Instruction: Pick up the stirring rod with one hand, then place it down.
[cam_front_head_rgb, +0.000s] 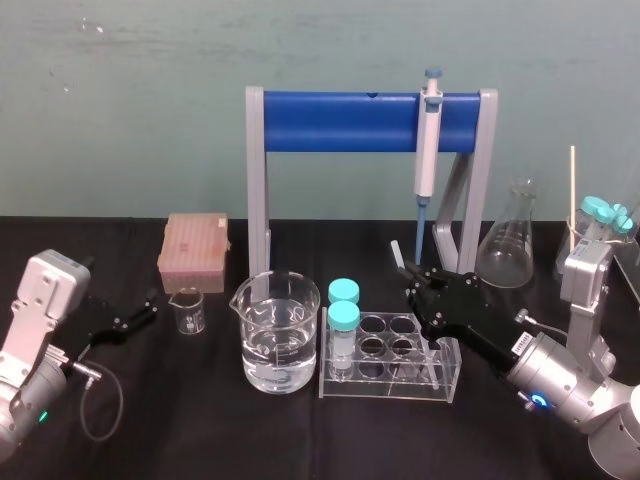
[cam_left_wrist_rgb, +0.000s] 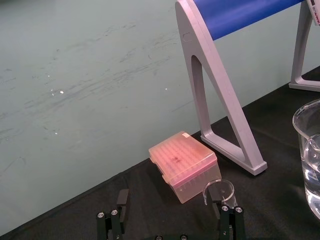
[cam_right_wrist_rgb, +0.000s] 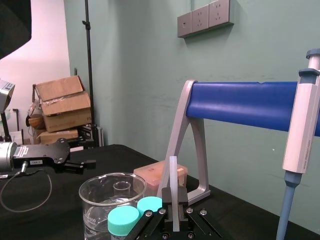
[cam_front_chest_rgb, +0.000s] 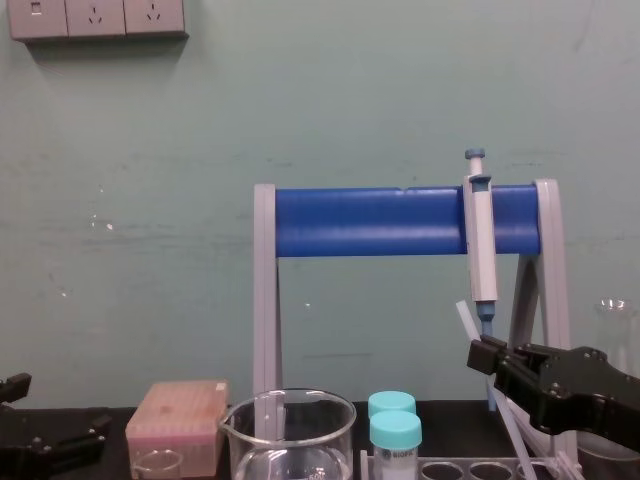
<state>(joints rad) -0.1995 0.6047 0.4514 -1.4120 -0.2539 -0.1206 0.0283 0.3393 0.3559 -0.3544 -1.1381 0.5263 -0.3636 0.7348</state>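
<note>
Head view: black right gripper (cam_front_head_rgb: 418, 285) reaching in from the right over a clear plastic tube rack (cam_front_head_rgb: 390, 385), fingers clamped on the thin, translucent whitish glass stirring rod (cam_front_head_rgb: 399, 255). Upper end of the rod sticking out past the fingers toward a blue-and-grey pipette stand (cam_front_head_rgb: 350, 120); lower end not clear to see. In the rack, 2 teal-capped tubes (cam_front_head_rgb: 343, 305); just left of it, a large glass beaker (cam_front_head_rgb: 280, 335) part full of clear liquid. Farther back, a white-and-blue pipette (cam_front_head_rgb: 427, 140) hanging on the stand's bar, a pink tip box (cam_front_head_rgb: 195, 248) at the left, a glass conical flask (cam_front_head_rgb: 510, 240) at the right, all on a black tablecloth (cam_front_head_rgb: 200, 430). Black left gripper (cam_front_head_rgb: 140, 312) low at the left, near a small glass beaker (cam_front_head_rgb: 187, 310). Left wrist view: left gripper (cam_left_wrist_rgb: 170, 220) with its 2 fingers (cam_left_wrist_rgb: 112, 220) spread apart and holding nothing, small beaker (cam_left_wrist_rgb: 219, 191) just beyond 1 finger, pink box (cam_left_wrist_rgb: 182, 165) past it. Right wrist view: right gripper (cam_right_wrist_rgb: 175, 202) pressed together on the rod (cam_right_wrist_rgb: 173, 175), rod upright between the pads, teal caps (cam_right_wrist_rgb: 124, 220) beside the fingers. Chest view: right gripper (cam_front_chest_rgb: 485, 358) at the right, rod (cam_front_chest_rgb: 466, 322) slanting through it in front of the pipette (cam_front_chest_rgb: 482, 240), lower part running down toward the rack; left gripper (cam_front_chest_rgb: 50, 435) at the lower left.
</note>
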